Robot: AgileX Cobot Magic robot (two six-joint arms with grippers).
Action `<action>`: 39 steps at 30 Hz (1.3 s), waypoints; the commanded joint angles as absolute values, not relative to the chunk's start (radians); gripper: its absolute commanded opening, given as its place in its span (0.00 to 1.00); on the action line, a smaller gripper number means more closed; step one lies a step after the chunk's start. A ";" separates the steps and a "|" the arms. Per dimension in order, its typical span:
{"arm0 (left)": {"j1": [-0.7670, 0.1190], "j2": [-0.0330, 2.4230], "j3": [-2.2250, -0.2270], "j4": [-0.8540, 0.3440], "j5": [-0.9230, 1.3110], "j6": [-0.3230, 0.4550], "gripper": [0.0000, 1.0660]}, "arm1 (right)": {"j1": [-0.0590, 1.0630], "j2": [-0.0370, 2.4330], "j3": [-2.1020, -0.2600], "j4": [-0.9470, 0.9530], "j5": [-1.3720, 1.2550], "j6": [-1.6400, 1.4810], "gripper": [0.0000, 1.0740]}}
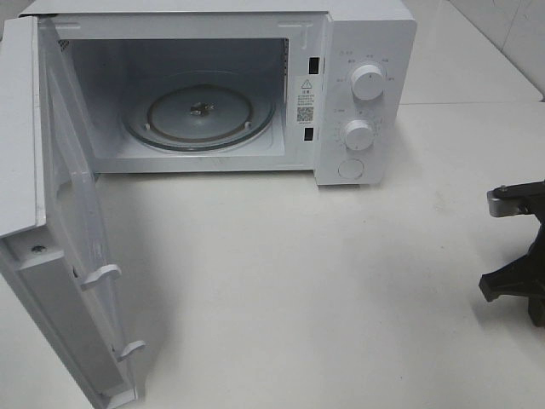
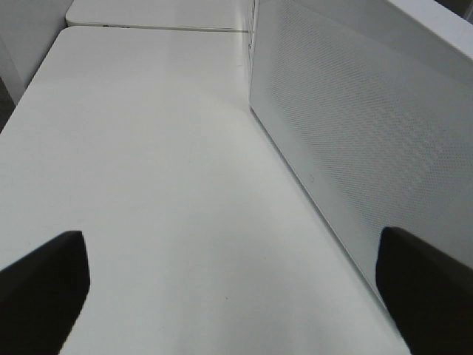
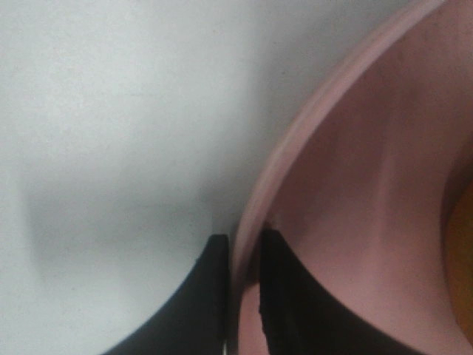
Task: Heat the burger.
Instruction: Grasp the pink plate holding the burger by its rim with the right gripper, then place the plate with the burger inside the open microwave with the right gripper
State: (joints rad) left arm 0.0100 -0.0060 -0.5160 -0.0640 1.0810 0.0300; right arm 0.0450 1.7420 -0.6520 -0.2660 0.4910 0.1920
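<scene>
In the right wrist view, my right gripper is shut on the rim of a pink plate, with one dark finger outside the rim and the other inside. All that shows of the burger is a golden-brown sliver on the plate at the frame's edge. In the exterior high view only dark parts of the right arm show, at the right edge; plate and burger lie outside that frame. My left gripper stands open over bare table beside the microwave's door, holding nothing.
The white microwave stands at the back with its door swung wide open to the left. Its glass turntable holds nothing. The door's perforated white panel runs close along my left gripper.
</scene>
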 commanded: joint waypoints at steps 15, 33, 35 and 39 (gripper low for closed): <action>0.005 -0.023 -0.517 -0.068 1.070 0.028 0.92 | 0.250 1.705 -0.645 -0.601 0.628 0.519 0.00; 0.005 -0.023 -0.517 -0.068 1.070 0.028 0.92 | 0.415 1.632 -0.597 -0.674 0.769 0.622 0.00; 0.005 -0.023 -0.517 -0.068 1.070 0.028 0.92 | 0.443 1.602 -0.584 -0.674 0.780 0.622 0.00; 0.005 -0.023 -0.517 -0.068 1.070 0.028 0.92 | 0.497 1.555 -0.576 -0.676 0.812 0.622 0.00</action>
